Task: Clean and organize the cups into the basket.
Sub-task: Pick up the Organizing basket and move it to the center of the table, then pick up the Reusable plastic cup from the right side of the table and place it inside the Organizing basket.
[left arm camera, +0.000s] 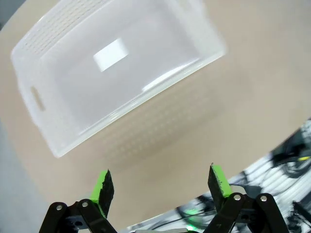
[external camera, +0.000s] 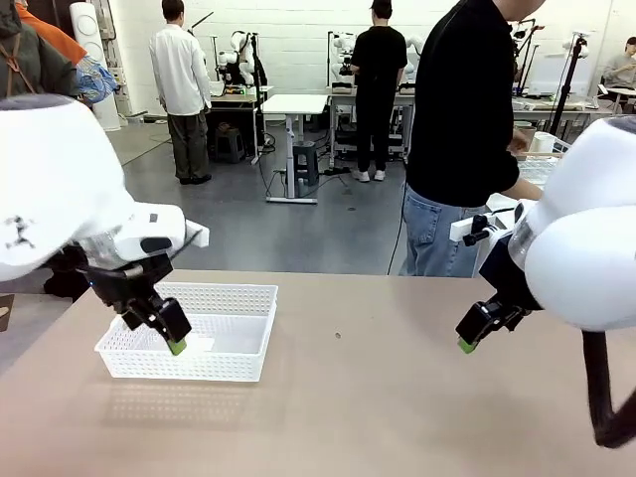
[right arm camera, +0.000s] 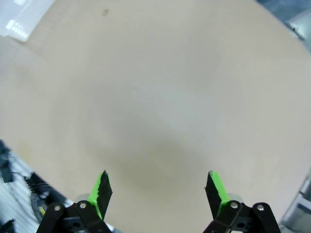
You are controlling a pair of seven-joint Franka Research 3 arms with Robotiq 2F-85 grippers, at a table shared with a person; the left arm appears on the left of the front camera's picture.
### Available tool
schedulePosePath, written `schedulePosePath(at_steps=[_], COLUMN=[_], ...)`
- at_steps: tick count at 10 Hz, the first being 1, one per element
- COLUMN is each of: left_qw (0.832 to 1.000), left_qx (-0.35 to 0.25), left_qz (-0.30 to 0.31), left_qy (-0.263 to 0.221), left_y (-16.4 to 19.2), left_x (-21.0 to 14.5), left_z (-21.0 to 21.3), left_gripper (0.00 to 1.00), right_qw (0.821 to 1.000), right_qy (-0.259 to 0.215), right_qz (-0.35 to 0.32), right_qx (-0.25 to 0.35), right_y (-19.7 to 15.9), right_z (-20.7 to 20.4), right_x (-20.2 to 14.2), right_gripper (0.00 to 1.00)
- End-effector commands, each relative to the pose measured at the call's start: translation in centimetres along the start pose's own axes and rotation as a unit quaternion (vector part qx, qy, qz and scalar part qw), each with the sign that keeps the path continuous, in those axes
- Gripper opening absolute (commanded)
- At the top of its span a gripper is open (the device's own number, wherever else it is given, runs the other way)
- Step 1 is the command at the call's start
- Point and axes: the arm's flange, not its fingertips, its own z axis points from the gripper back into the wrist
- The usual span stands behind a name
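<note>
The white lattice basket (external camera: 234,328) sits on the left half of the tan table and holds nothing but a small white label on its floor; its cut-out handle shows in the left wrist view, where the basket (left arm camera: 87,111) lies ahead of the fingers. My left gripper (external camera: 175,343) hovers over bare table just in front of the basket, open, nothing between its green pads (left arm camera: 103,187). My right gripper (external camera: 467,343) hangs open above bare table at the right, pads (right arm camera: 216,190) wide apart. The cups are out of view.
A person in a black top and jeans (external camera: 462,139) stands at the table's far right side, hands turned toward a side table. A small dark speck (external camera: 337,336) marks the tabletop's middle. Other people and benches stand farther back.
</note>
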Motion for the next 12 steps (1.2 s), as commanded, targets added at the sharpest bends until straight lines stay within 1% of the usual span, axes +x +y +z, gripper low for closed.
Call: schedulePosePath(at_steps=[1,2,3,4,5,6,7,9,10,12], left_qw=[0.951,0.901,0.861,0.836,0.814,0.801,0.791,0.761,0.747,0.747], left_qx=[-0.288,-0.402,-0.468,-0.499,-0.521,-0.524,-0.519,-0.524,-0.537,-0.509], left_qz=[0.071,0.097,0.117,0.142,0.174,0.205,0.238,0.282,0.287,0.312], left_qy=[-0.091,-0.129,-0.162,-0.179,-0.189,-0.204,-0.22,-0.257,-0.268,-0.291], left_y=[4.8,7.1,9.1,11.3,13.7,16.3,18.5,22.3,23.8,25.5], left_x=[-2.5,-3.6,-4.7,-5.8,-7.2,-9.5,-11.4,-15.1,-16.8,-19.7], left_z=[2.2,3.1,3.8,4.2,4.6,4.9,4.9,4.8,5.0,5.6], left_gripper=[1.0,1.0,1.0,1.0,1.0,1.0,1.0,1.0,1.0,1.0], right_qw=[0.974,0.94,0.891,0.858,0.838,0.822,0.815,0.796,0.795,0.791], right_qy=[-0.044,-0.071,-0.105,-0.123,-0.125,-0.14,-0.156,-0.188,-0.196,-0.219], right_qz=[-0.049,-0.088,-0.116,-0.143,-0.156,-0.172,-0.185,-0.211,-0.23,-0.274], right_qx=[0.217,0.323,0.426,0.477,0.508,0.525,0.527,0.535,0.526,0.501], right_y=[-4.2,-6.9,-9.0,-10.9,-12.4,-14.1,-15.5,-18.4,-19.9,-22.2], right_z=[0.8,0.7,0.7,0.8,0.9,1.3,1.8,2.0,2.1,2.4], right_x=[-1.8,-2.9,-4.0,-5.1,-6.3,-7.9,-9.4,-12.3,-13.9,-16.8], right_gripper=[1.0,1.0,1.0,1.0,1.0,1.0,1.0,1.0,1.0,1.0])
